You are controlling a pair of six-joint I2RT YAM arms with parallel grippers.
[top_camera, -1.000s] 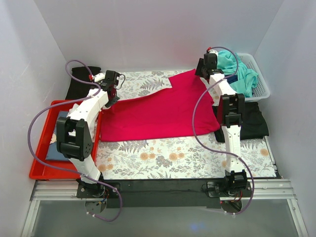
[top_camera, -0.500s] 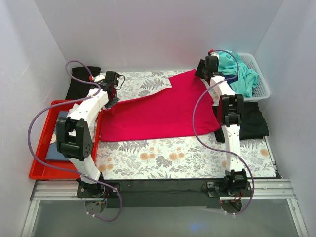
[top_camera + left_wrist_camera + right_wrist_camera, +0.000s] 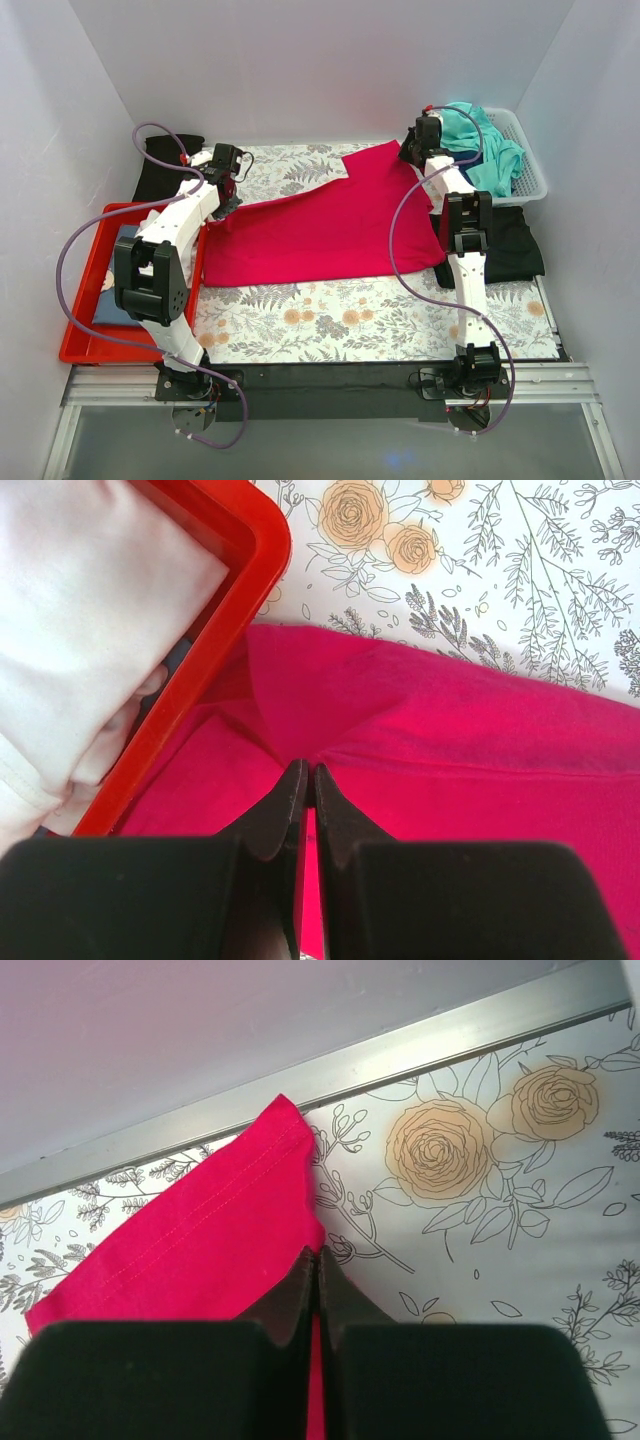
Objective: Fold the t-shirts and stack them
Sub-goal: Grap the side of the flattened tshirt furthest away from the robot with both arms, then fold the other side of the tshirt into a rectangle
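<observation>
Red shirt (image 3: 330, 225): spread flat mid-table on table cover (image 3: 350, 320). Runs from 9 o'clock up to 1 o'clock in top view. Far corner points at back wall.
L gripper (image 3: 308, 780): fingers pressed together, pinching a raised fold of red shirt near its 9–10 o'clock edge, just beside tray corner. Cloth puckers toward the tips.
R gripper (image 3: 317, 1260): fingers pressed together on the shirt's side edge, just below the stitched hem at the 1 o'clock corner. Red shows between the fingers. Hem corner lies on cover, near the metal rail at table's back.
Tray (image 3: 75, 300): red, at 8–9 o'clock, holds white cloth (image 3: 90, 610) and a blue-grey folded cloth (image 3: 115, 290).
Black shirt (image 3: 515, 245): at 3 o'clock, partly under R arm, touching red shirt's right edge.
Teal shirt (image 3: 480, 145): bunched in white basket (image 3: 530, 160) at 2 o'clock.
Dark cloth (image 3: 160, 165): at 10–11 o'clock, behind tray, by left wall.
Cover print: roses and ferns, line-drawn, on white.
Writing: too small to tell on any cloth.
</observation>
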